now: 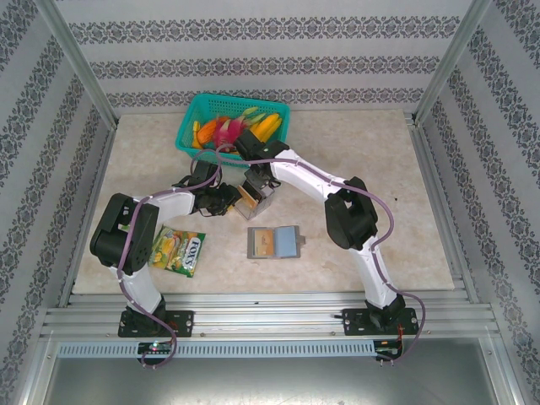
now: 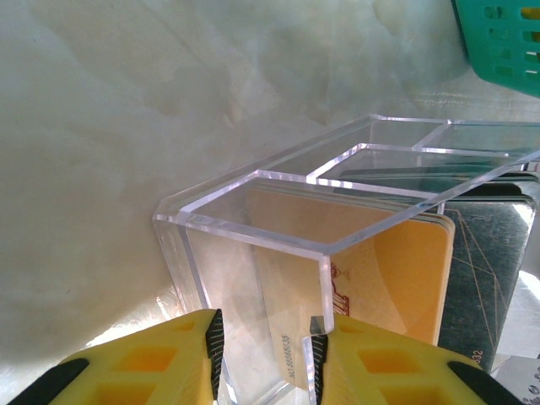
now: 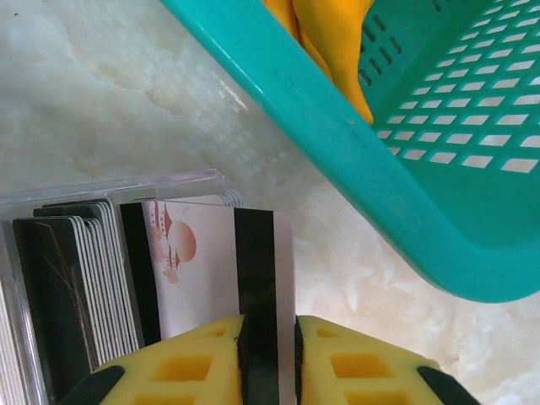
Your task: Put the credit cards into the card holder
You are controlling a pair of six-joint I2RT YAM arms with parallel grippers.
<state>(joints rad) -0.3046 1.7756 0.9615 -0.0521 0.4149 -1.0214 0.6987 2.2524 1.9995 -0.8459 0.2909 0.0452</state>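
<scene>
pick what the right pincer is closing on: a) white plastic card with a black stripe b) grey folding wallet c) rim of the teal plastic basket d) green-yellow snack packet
a: the right wrist view shows the right pincer closing on the white plastic card with a black stripe, at the clear plastic box.

clear box (image 2: pixel 240 270) rt end cut off at frame edge, credit cards (image 3: pixel 76 278) btm cropped, basket (image 3: pixel 363 169) cropped

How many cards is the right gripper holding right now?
0: a white card with a black stripe, not yet pinched in the right gripper, beside the stacked cards in the clear box. Another could hide behind it.
</scene>
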